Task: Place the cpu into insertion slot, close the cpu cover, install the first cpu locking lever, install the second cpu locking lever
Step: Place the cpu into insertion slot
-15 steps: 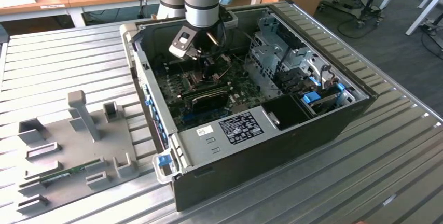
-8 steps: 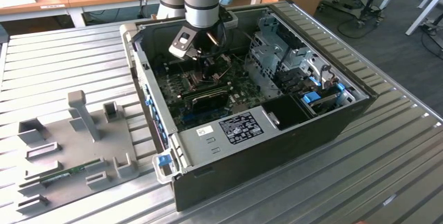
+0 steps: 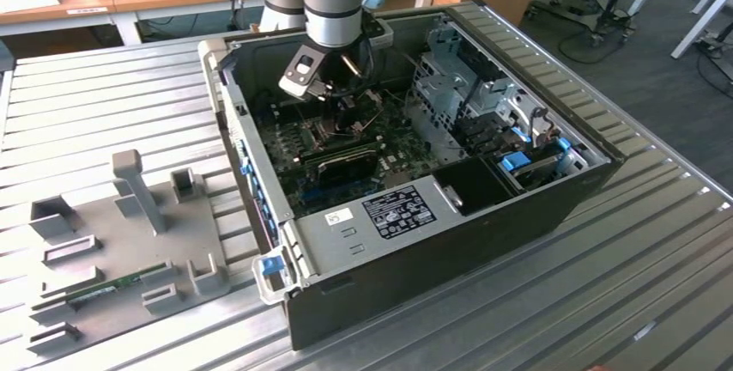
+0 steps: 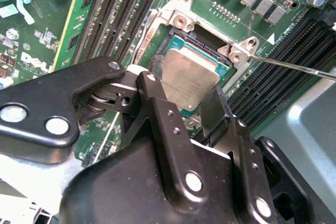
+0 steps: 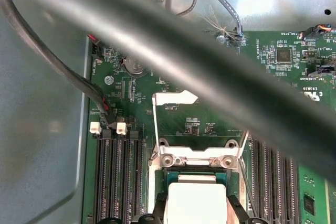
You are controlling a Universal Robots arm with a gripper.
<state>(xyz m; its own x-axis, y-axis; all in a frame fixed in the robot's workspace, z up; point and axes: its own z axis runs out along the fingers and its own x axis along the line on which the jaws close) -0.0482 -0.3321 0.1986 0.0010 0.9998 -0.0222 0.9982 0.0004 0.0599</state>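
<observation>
My gripper (image 4: 184,97) is down inside the open computer case (image 3: 572,191), over the motherboard. Its two black fingers (image 4: 151,90) press on opposite sides of the cpu (image 4: 188,74), a pale silver-tan square chip. The chip sits slightly tilted right over the insertion slot (image 4: 181,36), a dark socket in a silver frame (image 5: 194,160). In the first wrist view the cpu (image 5: 195,203) shows as a pale square between the fingers. Nothing lies over the chip's face. Thin wire locking levers (image 5: 155,124) (image 4: 294,65) stand unlatched beside the socket.
Long black memory slots (image 5: 118,177) flank the socket on both sides. A dark cable (image 5: 157,40) crosses the first wrist view. A grey drive cage (image 3: 458,88) fills the case's far side. A grey fixture plate (image 3: 115,242) lies on the slatted table at the exterior view's left.
</observation>
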